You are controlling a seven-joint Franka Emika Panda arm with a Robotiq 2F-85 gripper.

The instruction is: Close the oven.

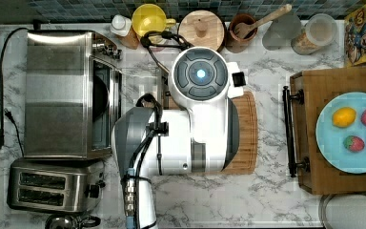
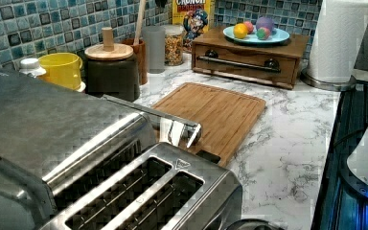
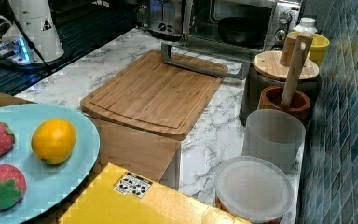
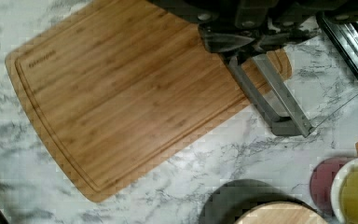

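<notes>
The oven [image 1: 57,95] is a large steel box at the top view's left, and its glass door hangs open and down flat toward the cutting board. In the right view the oven [image 3: 265,14] shows a dark pan inside, and the door's bar handle [image 3: 200,65] rests over the board's far edge. The handle [image 2: 177,127] also juts out past the oven's steel top in the left view. In the wrist view my gripper [image 4: 242,39] sits right over one end of the handle [image 4: 272,100]. From above, the white arm [image 1: 200,109] hides the gripper and part of the door.
A bamboo cutting board [image 3: 154,93] lies in front of the oven. A two-slot toaster [image 1: 52,186] stands beside the oven. Jars, a yellow cup [image 1: 148,19] and a wooden-lidded canister [image 1: 201,28] line the tiled wall. A wooden drawer box with a fruit plate [image 1: 350,157] stands at the top view's right.
</notes>
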